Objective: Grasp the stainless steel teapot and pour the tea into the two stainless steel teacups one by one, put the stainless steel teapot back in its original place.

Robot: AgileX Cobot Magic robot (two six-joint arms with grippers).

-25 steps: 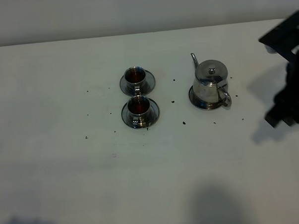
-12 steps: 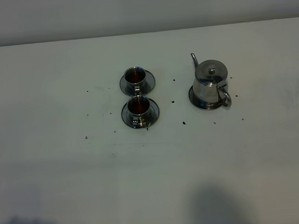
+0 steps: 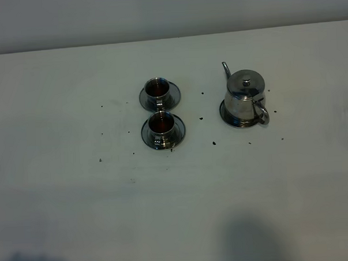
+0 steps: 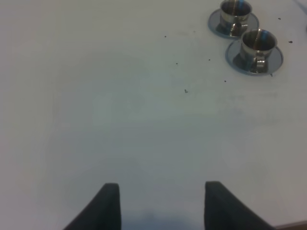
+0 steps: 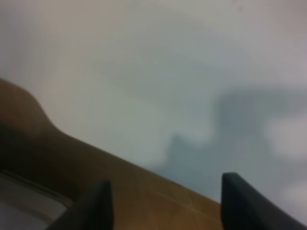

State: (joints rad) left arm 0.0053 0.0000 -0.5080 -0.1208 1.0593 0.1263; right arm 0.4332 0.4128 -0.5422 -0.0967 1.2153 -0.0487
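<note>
The stainless steel teapot [image 3: 245, 96] stands upright on its round steel saucer [image 3: 226, 118] right of the table's middle, spout pointing away and loop handle toward the front right. The two stainless steel teacups, far cup [image 3: 156, 87] and near cup [image 3: 161, 124], each sit on a small saucer left of the pot and hold dark tea. They also show in the left wrist view, far cup [image 4: 235, 9] and near cup [image 4: 258, 44]. My left gripper [image 4: 162, 194] is open and empty, far from the cups. My right gripper [image 5: 165, 189] is open and empty over the table's edge.
Small dark specks lie scattered on the white table [image 3: 176, 188] around the cups and pot. A brown floor or ledge [image 5: 96, 177] shows past the table's edge in the right wrist view. Neither arm shows in the exterior high view.
The right arm, at the right edge of the exterior view one second ago, has drawn back out of that view. The teapot and cups have not moved.
</note>
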